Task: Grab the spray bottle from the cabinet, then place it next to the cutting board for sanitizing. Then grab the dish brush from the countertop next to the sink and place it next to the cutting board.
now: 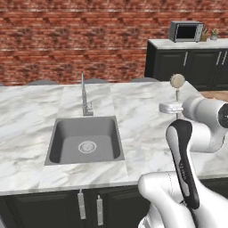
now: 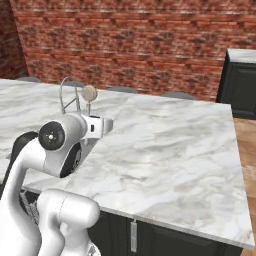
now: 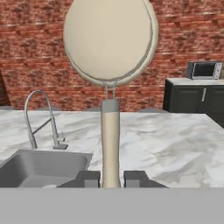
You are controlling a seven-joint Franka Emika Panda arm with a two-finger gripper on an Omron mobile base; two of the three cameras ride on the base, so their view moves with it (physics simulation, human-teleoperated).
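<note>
We find the two-finger gripper (image 3: 110,178) clamped on the thin pale beige handle of the dish brush (image 3: 109,87), its two dark fingertips (image 3: 89,178) pressed against either side of the stick near its lower end. The brush stands upright in the grip, the round cream-coloured head uppermost, clear of the surface. In the left base view the brush (image 1: 177,84) rises above the white wrist of the arm, over the right-hand part of the white marble countertop (image 1: 142,116) with grey veins. In the right base view the same brush (image 2: 89,95) shows above the wrist, near the back edge of the countertop (image 2: 170,145).

The rectangular grey steel sink (image 1: 84,140) is set into the countertop towards its front edge, to the left of the arm, with the slender silver tap (image 1: 84,98) standing at its back rim. We see the tap (image 3: 41,118) in the hand view as well, beyond the basin.

A grey microwave oven (image 1: 185,31) sits on a separate black unit against the brick wall. A strip of brown wood shows at the right edge of the left base view; we cannot say what it is.
</note>
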